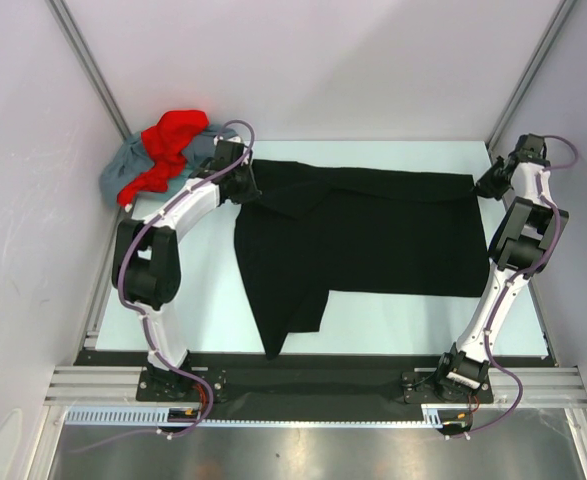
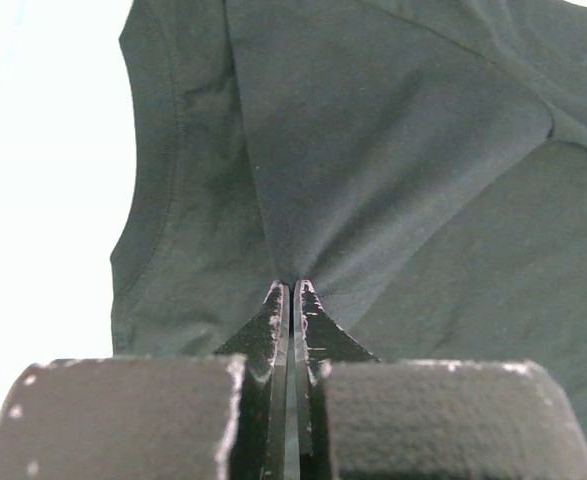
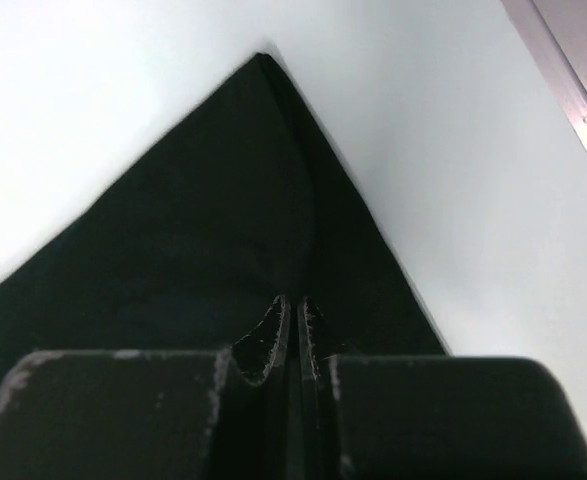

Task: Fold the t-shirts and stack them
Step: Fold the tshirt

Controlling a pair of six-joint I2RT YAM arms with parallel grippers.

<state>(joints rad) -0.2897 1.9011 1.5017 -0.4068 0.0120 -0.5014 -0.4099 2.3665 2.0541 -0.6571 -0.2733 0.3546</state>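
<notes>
From above, the black t-shirt (image 1: 373, 235) lay across the far half of the surface (image 1: 393, 320). Its far edge was stretched between the two arms, and a loose flap trailed toward the near side on the left. The left end effector (image 1: 245, 185) sat at the shirt's far-left corner and the right end effector (image 1: 483, 185) at its far-right corner. The red t-shirt (image 1: 173, 140) lay crumpled on the grey-blue t-shirt (image 1: 123, 170) in the far-left corner, just beside the left arm.

In the left wrist view, the left end effector (image 2: 290, 290) was clamped tight on a pinch of the black t-shirt (image 2: 373, 150), with creases fanning out from the grip.

In the right wrist view, the right end effector (image 3: 291, 300) was likewise closed on the black t-shirt (image 3: 193, 220) just behind a pointed corner that lay flat on the surface (image 3: 423, 120).

The step looked like a two-handed fold or straightening of the black shirt. To do it well, both arms would need to travel together at an even pace. That would keep the held edge taut and level, so the trailing flap flattened rather than bunched, and neither pinch slipped.
</notes>
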